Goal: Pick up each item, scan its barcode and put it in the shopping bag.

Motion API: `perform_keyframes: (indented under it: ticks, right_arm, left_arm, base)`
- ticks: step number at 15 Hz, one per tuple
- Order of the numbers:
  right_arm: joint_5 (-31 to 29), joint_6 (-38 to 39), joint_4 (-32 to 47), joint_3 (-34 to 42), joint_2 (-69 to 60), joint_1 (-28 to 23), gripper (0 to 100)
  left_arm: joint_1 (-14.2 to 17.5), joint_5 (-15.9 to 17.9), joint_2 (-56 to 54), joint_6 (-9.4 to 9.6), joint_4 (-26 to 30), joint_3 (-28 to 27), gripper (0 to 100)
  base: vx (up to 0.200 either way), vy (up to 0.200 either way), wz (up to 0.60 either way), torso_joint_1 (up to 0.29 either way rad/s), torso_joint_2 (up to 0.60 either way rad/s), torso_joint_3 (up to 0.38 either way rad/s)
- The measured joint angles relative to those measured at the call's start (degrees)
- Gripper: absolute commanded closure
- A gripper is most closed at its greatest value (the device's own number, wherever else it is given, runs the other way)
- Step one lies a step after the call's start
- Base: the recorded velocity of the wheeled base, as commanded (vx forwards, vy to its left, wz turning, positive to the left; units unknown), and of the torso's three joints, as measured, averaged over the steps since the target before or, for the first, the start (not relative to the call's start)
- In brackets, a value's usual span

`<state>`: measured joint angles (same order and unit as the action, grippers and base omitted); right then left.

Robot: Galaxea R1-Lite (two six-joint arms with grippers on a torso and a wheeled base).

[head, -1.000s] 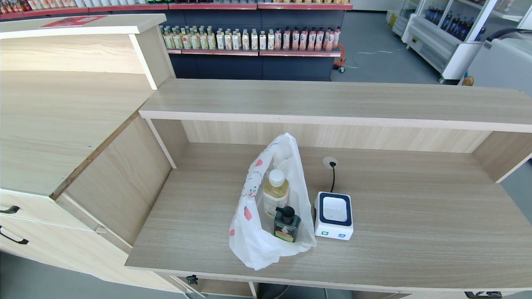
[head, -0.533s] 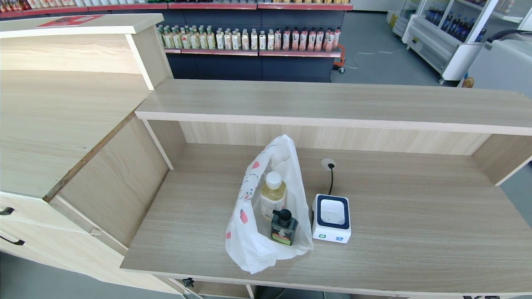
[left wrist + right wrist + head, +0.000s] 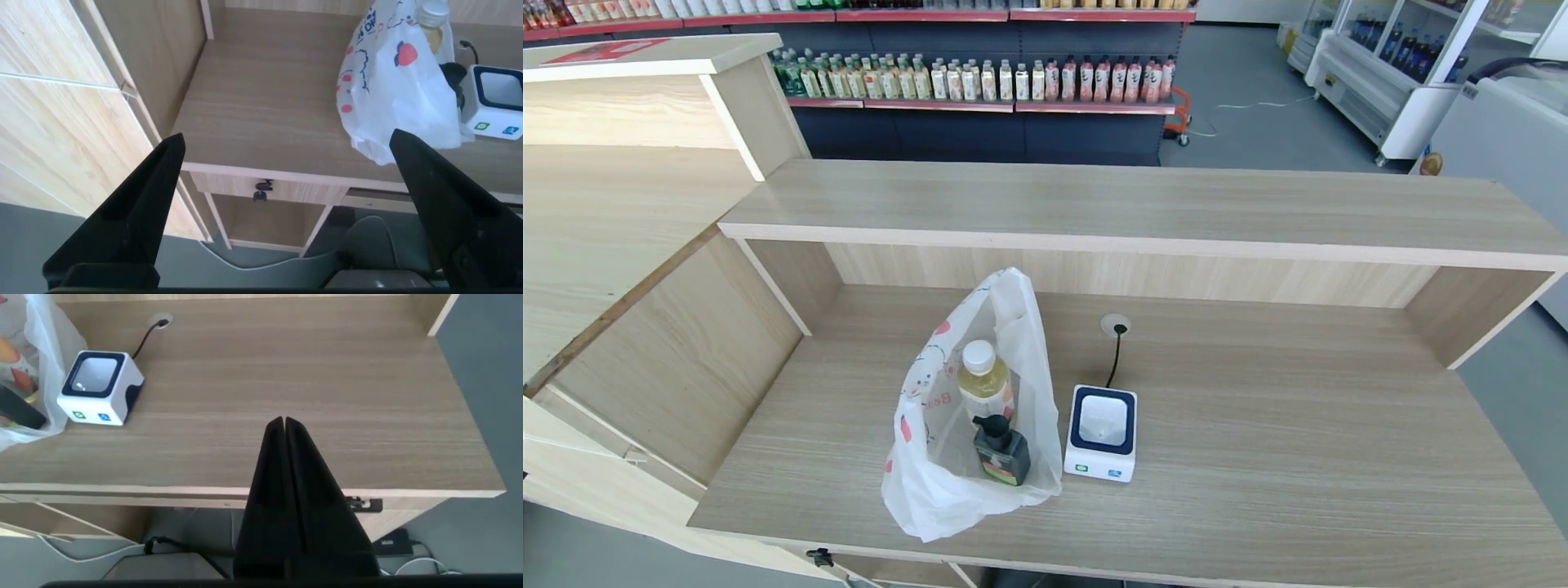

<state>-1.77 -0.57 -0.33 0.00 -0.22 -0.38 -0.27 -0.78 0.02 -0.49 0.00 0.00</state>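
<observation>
White red-printed plastic shopping bag (image 3: 919, 490), holding yellow drink bottle (image 3: 984, 382) and dark pump bottle (image 3: 1001, 454) upright, sits on bench (image 3: 1258, 457) ahead of spread left jaws, nearer them. Right jaws pressed together; white scanner box (image 3: 1101, 433) lies between bag and them.

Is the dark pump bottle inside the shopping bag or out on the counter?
Inside. The dark pump bottle stands upright within the open shopping bag, just in front of the yellow drink bottle.

This is a shop: long shelves (image 3: 947, 105) carry rows of drink bottles (image 3: 980, 82), glass-door coolers (image 3: 1390, 86) stand beside, and a barcode scanner (image 3: 1101, 433) sits on the checkout table (image 3: 1298, 474).
</observation>
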Motion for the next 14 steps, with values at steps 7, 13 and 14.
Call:
perform_keyframes:
  ticks: [7, 13, 14]
  right_arm:
    - [0.02, 0.04, 0.01, 0.0, 0.01, -0.11, 100]
    - [-0.01, 0.04, 0.01, 0.0, 0.04, -0.04, 100]
    - [0.0, 0.0, 0.01, 0.0, 0.06, -0.11, 100]
  left_arm:
    - [-0.04, 0.02, 0.0, -0.06, 0.02, 0.0, 0]
    - [0.05, 0.05, 0.0, -0.02, 0.0, 0.0, 0]
    - [-0.06, 0.0, 0.0, -0.05, 0.02, 0.0, 0]
  base:
    - [0.171, 0.0, 0.0, 0.001, 0.0, 0.003]
    - [0.0, 0.0, 0.0, 0.0, 0.0, 0.0]
    - [0.0, 0.0, 0.0, 0.0, 0.0, 0.0]
